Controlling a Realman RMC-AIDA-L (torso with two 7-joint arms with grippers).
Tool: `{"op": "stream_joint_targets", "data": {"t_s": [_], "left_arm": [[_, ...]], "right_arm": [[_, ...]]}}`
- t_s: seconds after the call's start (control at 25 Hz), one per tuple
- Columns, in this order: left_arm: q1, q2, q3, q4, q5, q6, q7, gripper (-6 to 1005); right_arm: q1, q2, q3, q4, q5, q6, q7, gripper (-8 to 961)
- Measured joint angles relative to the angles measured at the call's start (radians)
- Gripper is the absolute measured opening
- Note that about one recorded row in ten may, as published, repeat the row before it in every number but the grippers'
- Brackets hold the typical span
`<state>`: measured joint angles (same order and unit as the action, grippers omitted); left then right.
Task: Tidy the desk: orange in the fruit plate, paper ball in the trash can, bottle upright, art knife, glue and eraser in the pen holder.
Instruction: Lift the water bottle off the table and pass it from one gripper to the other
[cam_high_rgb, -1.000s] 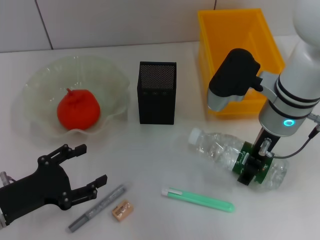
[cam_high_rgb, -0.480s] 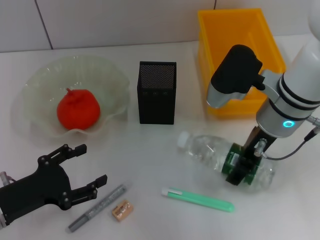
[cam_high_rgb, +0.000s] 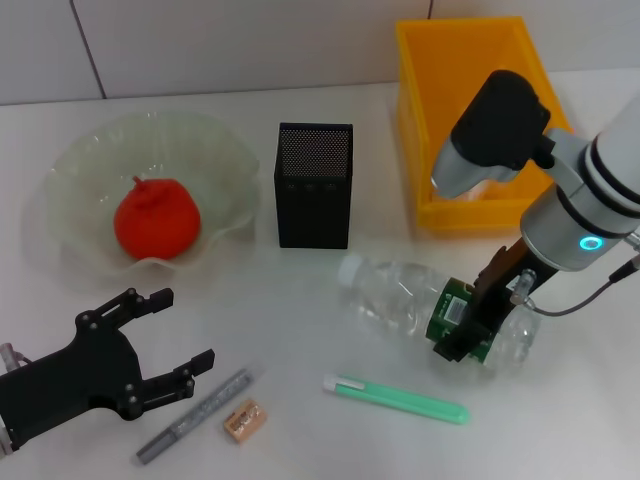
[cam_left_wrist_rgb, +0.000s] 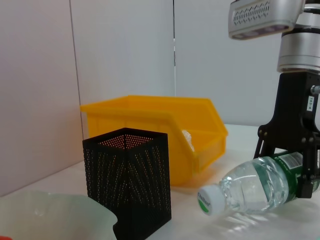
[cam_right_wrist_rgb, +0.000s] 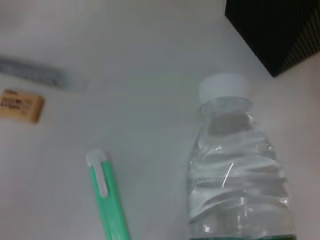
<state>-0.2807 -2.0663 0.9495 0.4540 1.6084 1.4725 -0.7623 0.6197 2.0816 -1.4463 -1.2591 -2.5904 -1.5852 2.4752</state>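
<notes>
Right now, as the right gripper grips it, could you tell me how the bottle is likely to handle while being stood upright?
The bottle is thin, crinkly plastic, so it may dent under the right gripper. It looks partly filled with water, so its weight could shift as it tilts. Being round, it would probably roll if released on its side.

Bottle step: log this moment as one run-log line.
step: raising bottle | right gripper: shut on bottle's label end, cap end tilted off desk | left gripper: open, parked | orange: in fruit plate
</notes>
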Motion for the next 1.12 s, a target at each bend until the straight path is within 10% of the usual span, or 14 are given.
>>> {"op": "stream_joint_targets", "data": {"t_s": [0.72,1.12], "left_arm": [[0.014,-0.004,-0.04,-0.003,-0.039,0.029,0.002,834],[0.016,0.0,-0.059,-0.116,-0.272,0.197,0.001,833]], "right_arm": [[-0.221,0.0,0.239,-0.084,0.345,-0.004,-0.333,772],[-0.363,0.0,0.421,0.132,0.712,-0.001,-0.838,775]]}}
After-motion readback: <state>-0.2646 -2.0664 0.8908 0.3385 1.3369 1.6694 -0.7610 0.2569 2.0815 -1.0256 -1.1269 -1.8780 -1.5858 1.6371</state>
